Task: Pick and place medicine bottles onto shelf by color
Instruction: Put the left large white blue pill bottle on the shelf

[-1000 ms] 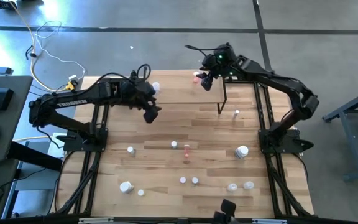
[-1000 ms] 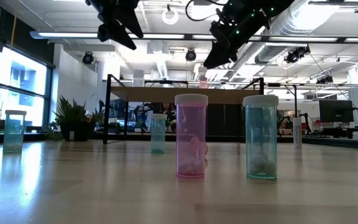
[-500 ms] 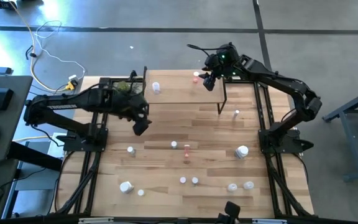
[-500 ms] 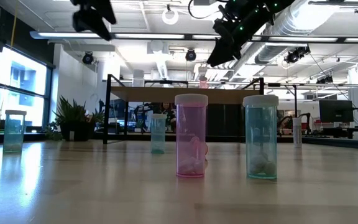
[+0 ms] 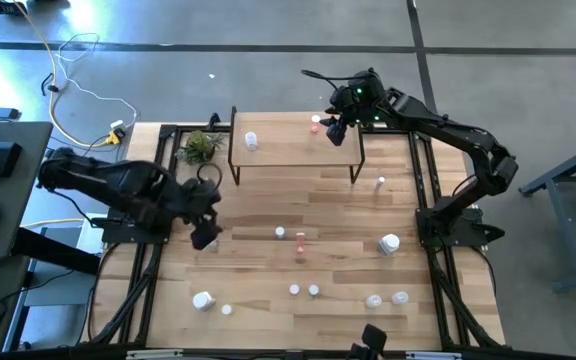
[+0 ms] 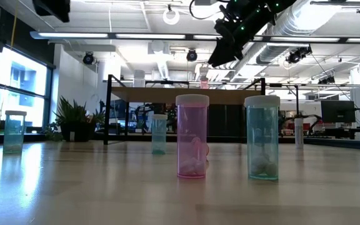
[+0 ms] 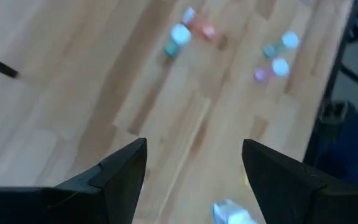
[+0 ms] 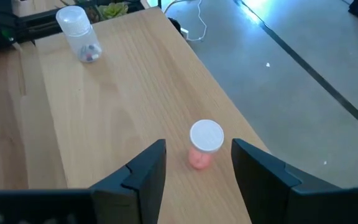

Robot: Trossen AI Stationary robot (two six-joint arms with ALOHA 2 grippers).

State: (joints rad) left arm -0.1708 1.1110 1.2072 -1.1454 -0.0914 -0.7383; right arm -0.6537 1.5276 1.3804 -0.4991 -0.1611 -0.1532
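Note:
The shelf (image 5: 293,152) stands at the table's far edge. On it stand a clear bottle (image 5: 251,141) and a pink bottle with a white cap (image 5: 316,123). My right gripper (image 5: 335,130) is open and empty over the shelf's right part. Its wrist view shows the pink bottle (image 8: 204,144) upright just beyond its fingertips. My left gripper (image 5: 205,238) is open and empty over the table's left middle, with a white-capped bottle (image 7: 229,214) below it. Several more bottles stand on the table, among them a pink one (image 6: 191,136) and a green one (image 6: 262,137).
A green plant (image 5: 200,146) stands left of the shelf. A larger white bottle (image 5: 389,243) and a thin one (image 5: 381,183) stand on the right. Small bottles are scattered along the near part (image 5: 304,291). Bare wood lies between the shelf and the bottles.
My left gripper has swung away from the shelf's left end toward the table's near and left edges, open and empty all the way. My right gripper has stayed over the pink bottle on the shelf. No bottle has moved.

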